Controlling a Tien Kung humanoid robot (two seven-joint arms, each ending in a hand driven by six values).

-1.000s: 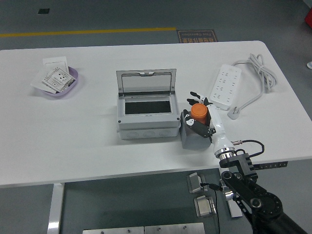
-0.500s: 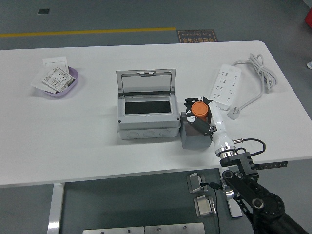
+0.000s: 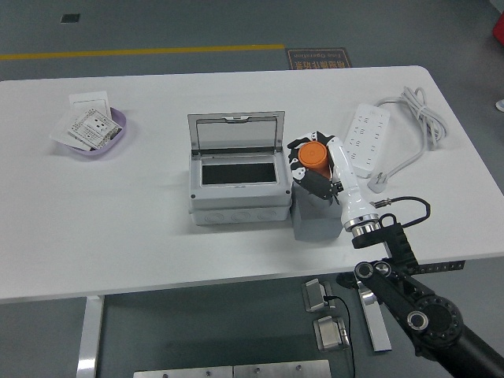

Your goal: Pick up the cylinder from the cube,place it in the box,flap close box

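Right hand comes in from the desk's near right corner, its black fingers curled closely around the orange cylinder, which it grips from the sides with the cylinder's flat top showing. The cylinder sits above the far edge of the grey cube, and whether it touches the cube cannot be told from this view. The cube stands near the desk's near edge, a little right of the middle, touching or just beside the right wall of the grey box. The box has its clear flap standing upright toward the far edge, with a dark interior open to view. A white power strip with its coiled cord lies toward the desk's far right corner. A purple dish holding white packets sits near the far left corner.
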